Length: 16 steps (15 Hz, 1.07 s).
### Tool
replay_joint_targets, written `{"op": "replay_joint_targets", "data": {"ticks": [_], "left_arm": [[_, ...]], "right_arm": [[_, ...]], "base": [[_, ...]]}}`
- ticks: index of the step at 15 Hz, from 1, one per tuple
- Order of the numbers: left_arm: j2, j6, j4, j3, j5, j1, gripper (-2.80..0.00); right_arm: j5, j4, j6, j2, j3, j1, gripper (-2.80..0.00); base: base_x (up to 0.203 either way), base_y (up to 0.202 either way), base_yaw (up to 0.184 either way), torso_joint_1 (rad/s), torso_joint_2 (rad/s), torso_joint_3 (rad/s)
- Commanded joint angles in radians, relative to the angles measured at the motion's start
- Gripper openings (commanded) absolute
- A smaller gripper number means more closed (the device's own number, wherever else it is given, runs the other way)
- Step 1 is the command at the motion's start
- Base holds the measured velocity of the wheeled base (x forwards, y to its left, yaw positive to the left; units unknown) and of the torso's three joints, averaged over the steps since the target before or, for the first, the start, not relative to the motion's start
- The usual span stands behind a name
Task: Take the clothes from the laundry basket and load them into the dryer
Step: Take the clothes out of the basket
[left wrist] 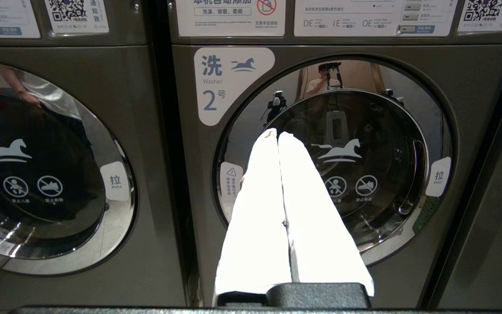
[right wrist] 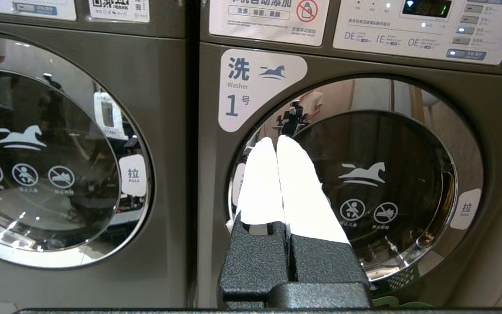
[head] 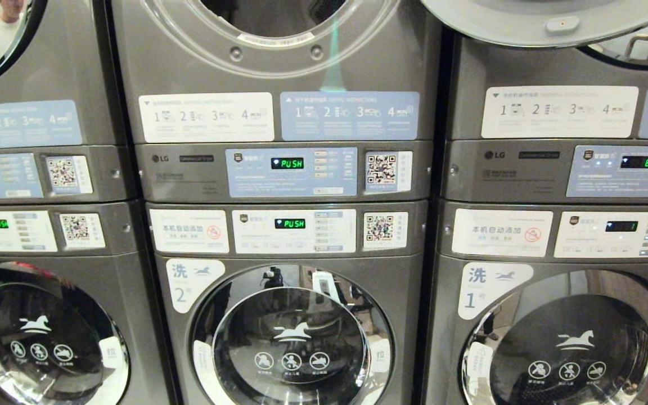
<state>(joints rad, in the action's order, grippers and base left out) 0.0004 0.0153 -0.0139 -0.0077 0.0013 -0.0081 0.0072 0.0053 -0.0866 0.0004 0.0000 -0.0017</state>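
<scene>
Before washer 1 (right wrist: 351,183), level right hand (right wrist: 277,141)

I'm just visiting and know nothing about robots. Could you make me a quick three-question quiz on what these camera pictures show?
1. True or false: the left end effector is holding a piece of clothing.
2. Which numbered washer does the right end effector point at? A) 1 B) 2 C) 3
3. Fill in: the green display on the middle upper machine reads ____.

Key
1. False: its white fingers are pressed together with nothing between them, facing washer 2.
2. A: the label beside the door reads 1.
3. PUSH.
</scene>
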Motion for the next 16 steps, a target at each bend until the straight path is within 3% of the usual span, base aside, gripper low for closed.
{"op": "replay_joint_targets", "data": {"ticks": [1, 16], "left_arm": [[0.0, 0.0, -0.001, 0.0, 0.0, -0.001, -2.8], [0.0, 0.006, -0.003, 0.0, -0.003, 0.0, -2.8]], "right_arm": [[0.0, -0.001, 0.0, -0.002, 0.002, 0.0, -2.8], [0.0, -0.001, 0.002, -0.002, 0.0, 0.0, -2.8]], "base": [[0.0, 0.0, 0.0, 0.0, 0.0, 0.0], [0.0, 0.0, 0.0, -0.01, 0.02, 0.02]]}}
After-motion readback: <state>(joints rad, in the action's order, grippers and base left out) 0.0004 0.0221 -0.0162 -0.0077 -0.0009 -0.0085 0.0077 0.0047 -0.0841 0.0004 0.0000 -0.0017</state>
